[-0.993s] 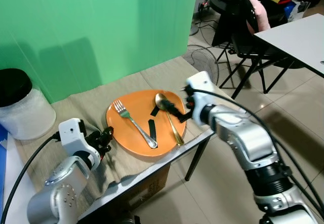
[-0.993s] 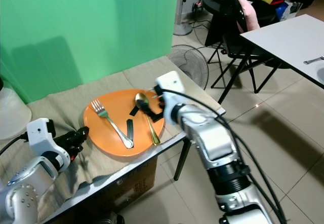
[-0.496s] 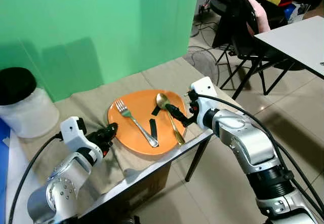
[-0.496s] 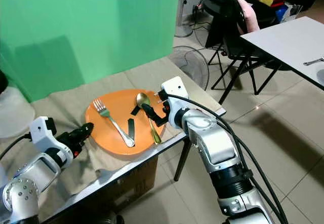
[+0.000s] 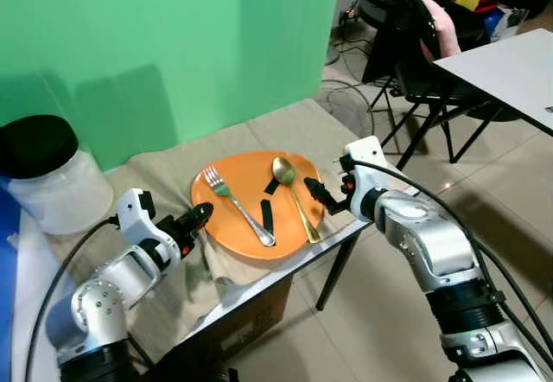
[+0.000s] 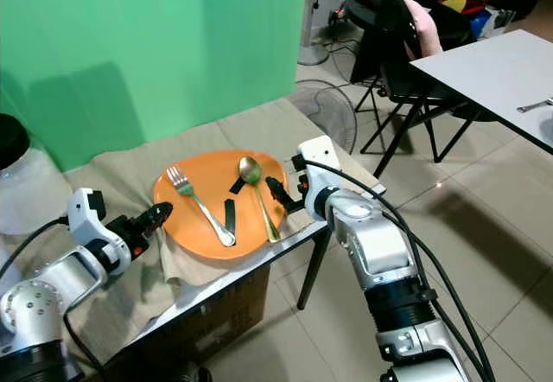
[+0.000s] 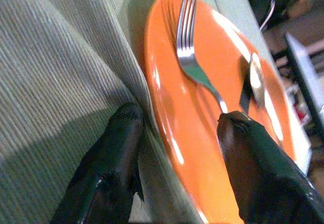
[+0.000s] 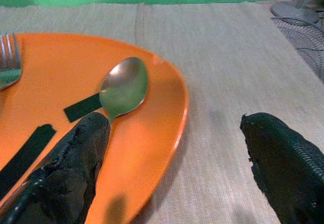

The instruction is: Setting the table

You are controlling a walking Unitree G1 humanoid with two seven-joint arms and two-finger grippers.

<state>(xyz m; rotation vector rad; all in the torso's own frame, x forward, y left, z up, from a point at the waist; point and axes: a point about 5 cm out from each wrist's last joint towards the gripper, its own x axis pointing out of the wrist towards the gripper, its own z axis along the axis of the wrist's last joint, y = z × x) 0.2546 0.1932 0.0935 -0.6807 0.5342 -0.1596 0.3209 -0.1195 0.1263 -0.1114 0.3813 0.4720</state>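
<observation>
Orange plate point(image 5: 245, 226), silver fork point(image 5: 237, 209), gold spoon point(image 5: 294, 194), both tools spread astride its rim

The left hand point(image 7: 177, 133) spreads its two black fingers point(image 7: 114, 168) astride the orange plate's point(image 7: 172, 133) rim, over ribbed grey-green cloth point(image 7: 45, 82). A silver fork point(image 7: 195, 64) and, seemingly, a spoon point(image 7: 255, 79) lie on the plate.

You're in a studio-like test room: a green backdrop screen point(image 5: 173, 45), tiled floor point(image 5: 484, 175), loose cables point(image 5: 346, 41), a fan point(image 6: 324, 110) and office chair point(image 5: 415, 62).
</observation>
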